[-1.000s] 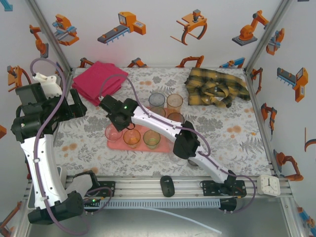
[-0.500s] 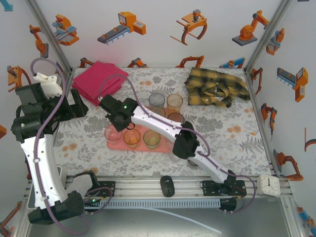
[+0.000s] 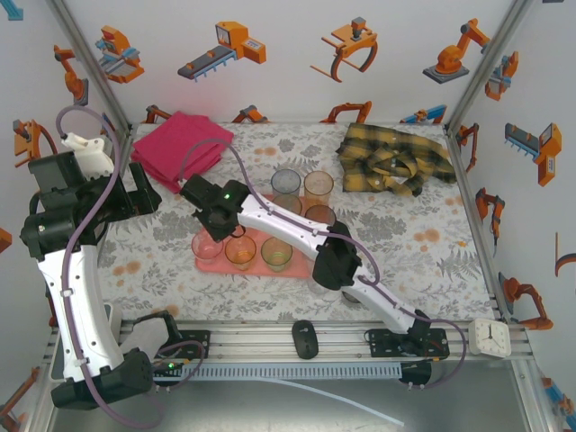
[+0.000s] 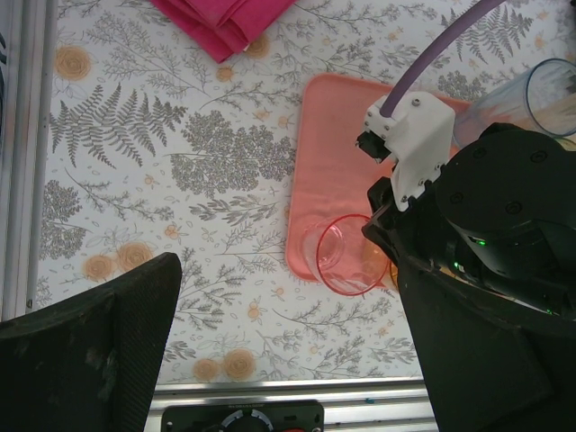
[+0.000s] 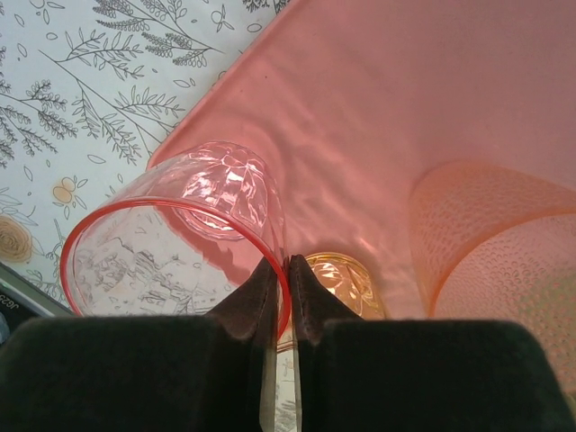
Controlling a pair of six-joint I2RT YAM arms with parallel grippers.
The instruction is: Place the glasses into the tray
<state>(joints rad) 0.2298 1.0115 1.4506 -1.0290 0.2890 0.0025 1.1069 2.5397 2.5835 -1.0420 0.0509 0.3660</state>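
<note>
Right gripper (image 5: 281, 272) easing, pink glass (image 5: 166, 238) on tray (image 5: 378, 90)

The tray (image 4: 333, 153) is showing salmon pink on a tablecloth (image 4: 180, 162) printed with grey ferns. One glass (image 5: 180, 216) is glowing pink, another glass (image 3: 240, 253) amber.

glossy transp. pink glass (image 5: 180, 225), smooth matt plastic tray (image 5: 387, 99), magenta cloth (image 4: 225, 22).
</note>
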